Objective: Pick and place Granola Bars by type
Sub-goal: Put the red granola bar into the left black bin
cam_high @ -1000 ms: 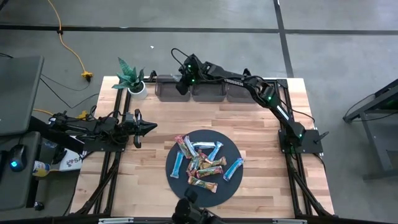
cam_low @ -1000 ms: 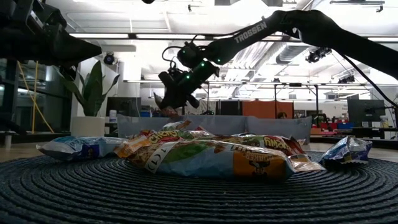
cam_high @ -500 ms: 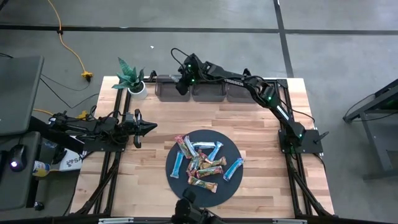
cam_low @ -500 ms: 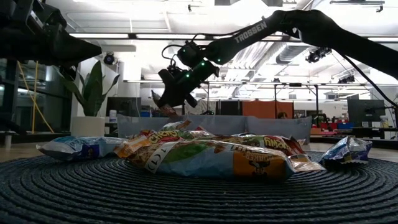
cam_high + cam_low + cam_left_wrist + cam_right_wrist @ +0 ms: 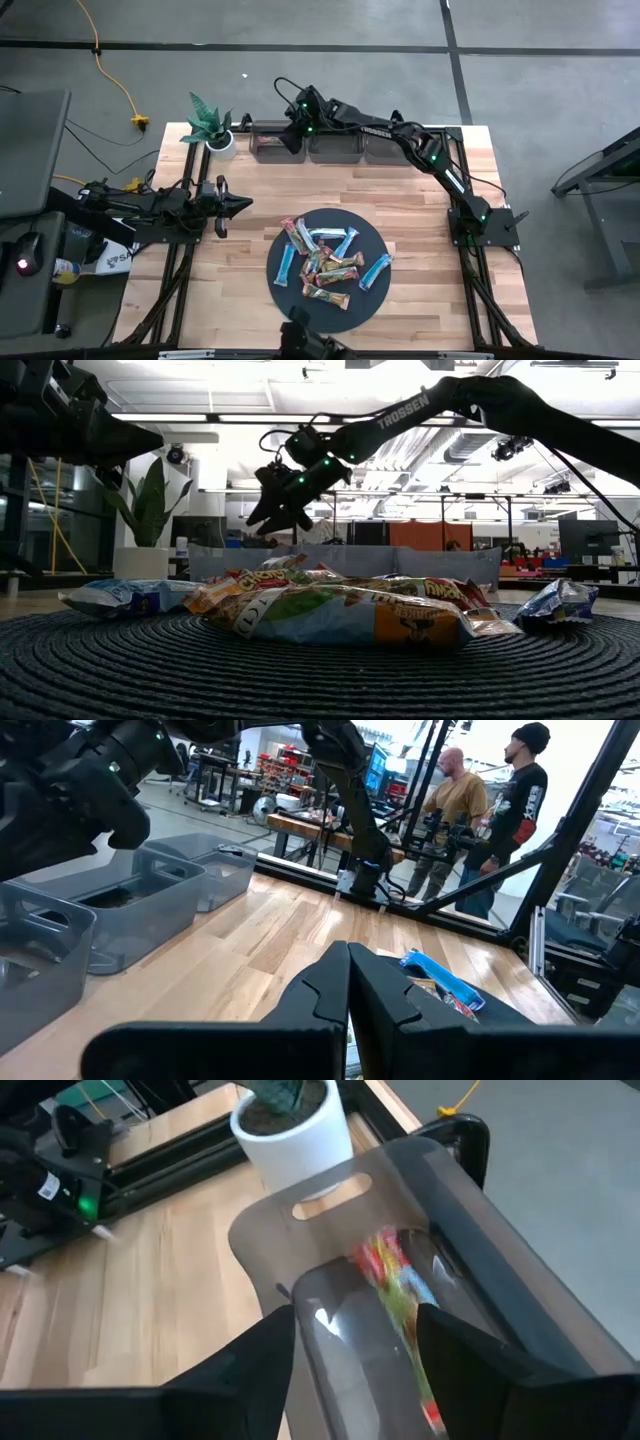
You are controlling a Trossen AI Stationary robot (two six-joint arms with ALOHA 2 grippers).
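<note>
While the right gripper (image 5: 291,133) hung over the leftmost bin (image 5: 267,141) at the table's far edge, its fingers stood spread with nothing between them.
The right wrist view showed what lay inside: a multicolour granola bar (image 5: 398,1285) resting in that bin (image 5: 330,1210), just beside the white plant pot (image 5: 292,1132). From above, the other granola bars (image 5: 331,262) sat heaped on the dark round mat (image 5: 286,292) near the front, with bare wood between the mat and the bins. The left gripper (image 5: 240,204) waited at the table's left side, fingers pressed together. In the low view the heap (image 5: 340,605) blocked only the lower part of the bins. Two people (image 5: 490,805) stood beyond the table.
</note>
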